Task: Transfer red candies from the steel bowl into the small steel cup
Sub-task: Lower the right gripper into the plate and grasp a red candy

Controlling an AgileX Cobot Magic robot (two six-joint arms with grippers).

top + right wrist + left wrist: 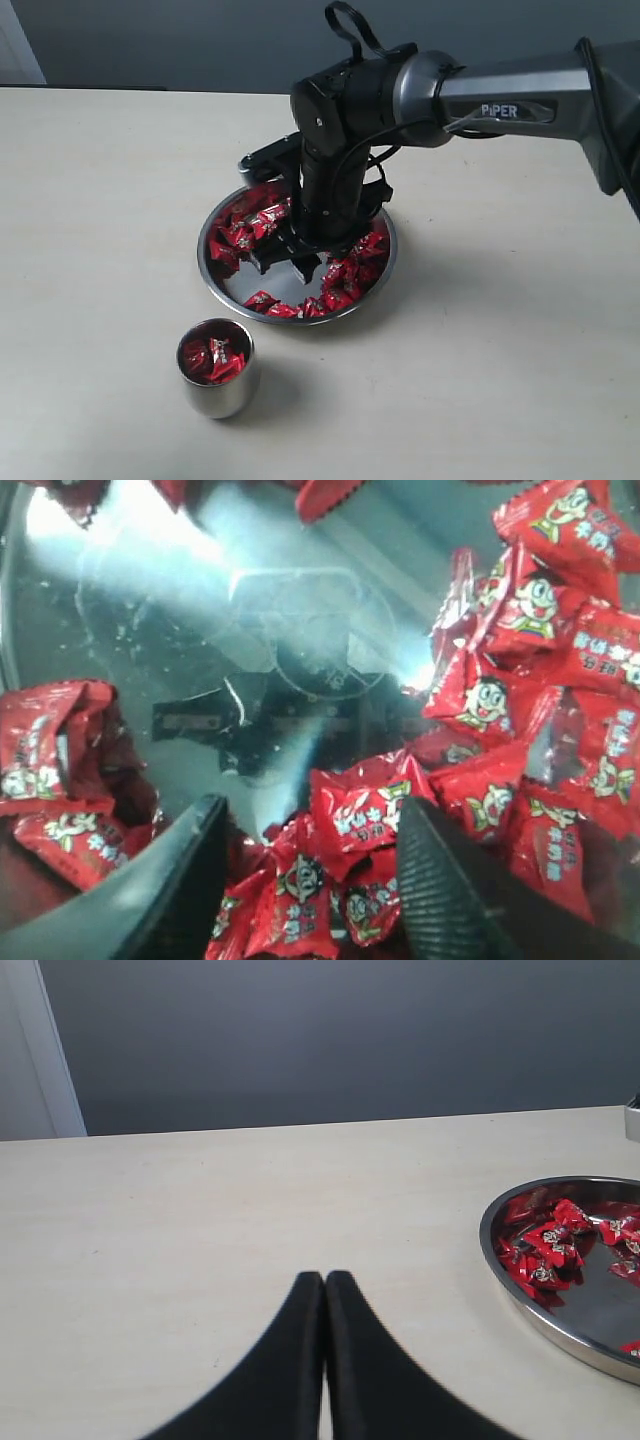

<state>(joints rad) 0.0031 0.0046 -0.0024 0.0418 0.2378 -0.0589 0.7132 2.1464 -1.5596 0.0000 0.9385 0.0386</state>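
red candies: ringing steel bowl | some in small steel cup

Probably a robotics lab bench. Bare pale tabletop, plain grey wall behind, PIPER-marked robot arm reaching over it.

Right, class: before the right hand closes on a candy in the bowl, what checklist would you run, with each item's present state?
1. Right hand open: ok.
2. Right hand down inside the steel bowl: ok.
3. Red candies between its fingers: ok, several in the wrist view.
4. Just one candy in the gap: not ok, they overlap.
5. Small steel cup upright, apart from the bowl: ok; it already holds some candies.
6. Left hand shut, off to the side of the bowl: ok.
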